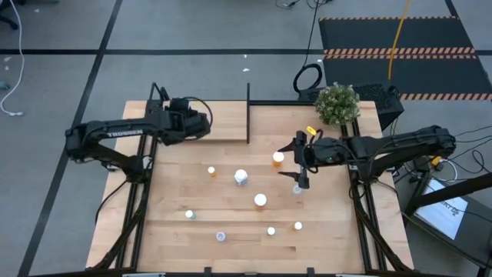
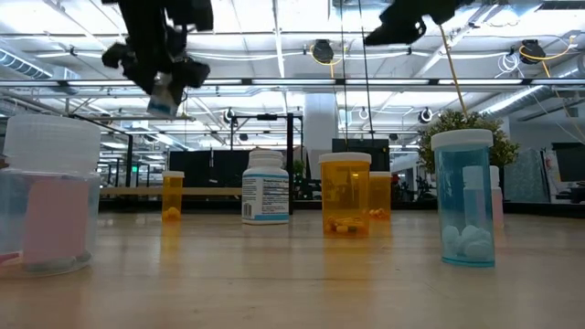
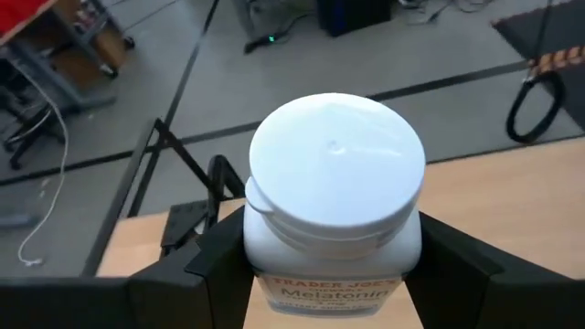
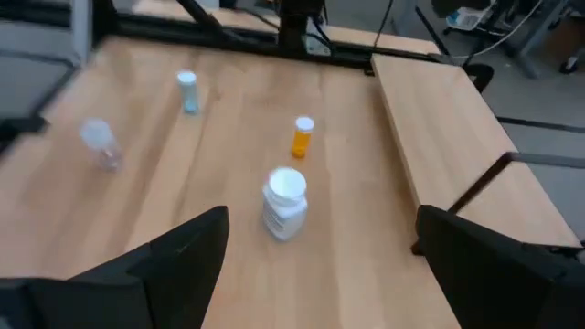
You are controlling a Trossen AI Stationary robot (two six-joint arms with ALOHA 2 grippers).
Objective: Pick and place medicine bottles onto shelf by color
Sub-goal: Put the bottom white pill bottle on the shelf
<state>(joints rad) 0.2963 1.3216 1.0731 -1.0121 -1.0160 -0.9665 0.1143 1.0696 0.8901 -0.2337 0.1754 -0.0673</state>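
The left tool [image 3: 329, 274], above the shelf [image 1: 223, 123] near the worktop's far left corner, grasps a white melatonin bottle [image 3: 334, 206]. The right tool [image 4: 320, 265] hangs released, seemingly above mid-worktop.

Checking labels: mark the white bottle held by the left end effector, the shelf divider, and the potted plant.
white bottle [image 3: 335, 174], left wrist view, cap top.
shelf divider [image 1: 248, 115], high view, upright's middle.
potted plant [image 1: 337, 103], high view, foliage.
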